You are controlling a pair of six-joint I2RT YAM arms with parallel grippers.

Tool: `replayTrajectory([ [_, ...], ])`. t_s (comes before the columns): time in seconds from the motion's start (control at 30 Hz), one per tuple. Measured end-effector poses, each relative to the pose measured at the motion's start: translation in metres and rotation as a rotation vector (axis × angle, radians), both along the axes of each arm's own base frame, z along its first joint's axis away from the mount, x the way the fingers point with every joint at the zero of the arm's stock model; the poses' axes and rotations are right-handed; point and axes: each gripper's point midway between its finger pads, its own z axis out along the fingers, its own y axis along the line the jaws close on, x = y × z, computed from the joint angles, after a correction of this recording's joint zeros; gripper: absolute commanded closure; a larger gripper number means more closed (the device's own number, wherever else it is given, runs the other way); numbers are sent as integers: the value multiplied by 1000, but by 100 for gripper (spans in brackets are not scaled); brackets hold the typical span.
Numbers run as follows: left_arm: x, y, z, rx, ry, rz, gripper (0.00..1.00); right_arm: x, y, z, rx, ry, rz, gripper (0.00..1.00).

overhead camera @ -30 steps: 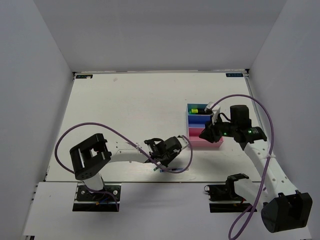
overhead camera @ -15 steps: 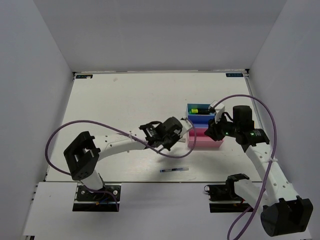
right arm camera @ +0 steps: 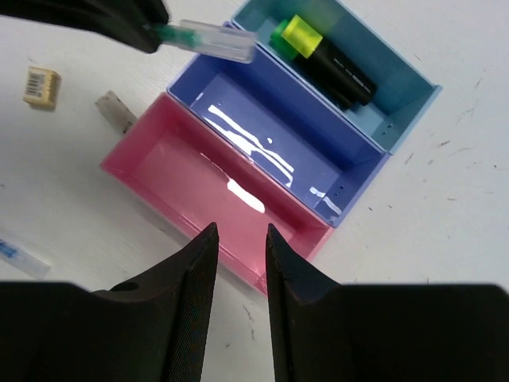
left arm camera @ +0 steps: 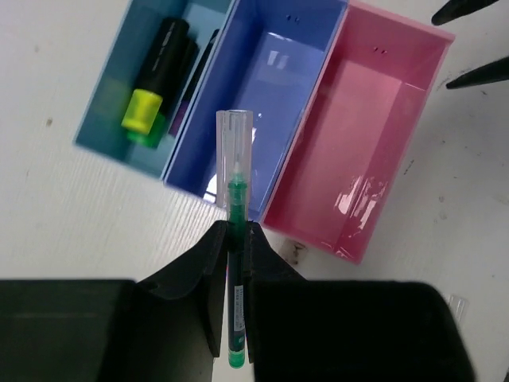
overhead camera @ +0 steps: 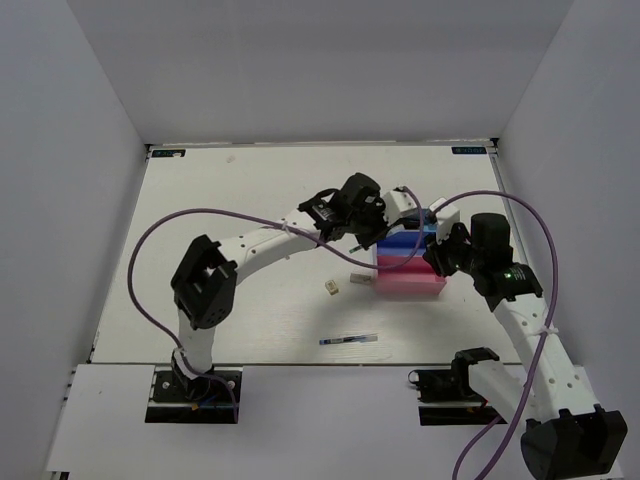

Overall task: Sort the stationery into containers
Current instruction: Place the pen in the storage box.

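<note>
Left pincer (left arm camera: 231, 232) moved over organiser (left arm camera: 362, 135), green pen (left arm camera: 235, 187) clamped

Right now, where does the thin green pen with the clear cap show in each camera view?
Left wrist: the thin green pen stands upright at the picture's centre, clamped in the left gripper, its cap over the darker blue bin.
Right wrist: the pen lies across the top left, its cap at that bin's corner.
Top external: its end sticks out below the left gripper, just left of the bins.
Shared landmark: the pink bin, seen in all three views.
</note>
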Motion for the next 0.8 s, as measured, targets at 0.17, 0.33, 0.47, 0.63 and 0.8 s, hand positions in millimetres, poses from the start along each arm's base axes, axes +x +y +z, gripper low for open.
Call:
replayTrajectory([
  [0.17, 23, -35, 3, -55, -9, -112, 100, 2, -9, -2, -56, -25, -11, 66],
  [0.33, 36, -62, 11, -119, -14, -167, 100, 3, -15, -3, -100, -42, -14, 67],
  [0.47, 43, -77, 15, -170, -10, -181, 100, 4, -20, -1, -122, -56, -22, 67],
  [0.63, 43, -87, 4, -205, 33, -179, 100, 4, -23, -1, -143, -65, -27, 67],
  [0.8, 45, -94, -11, -220, 70, -163, 100, 3, -26, -1, -155, -68, -35, 62],
])
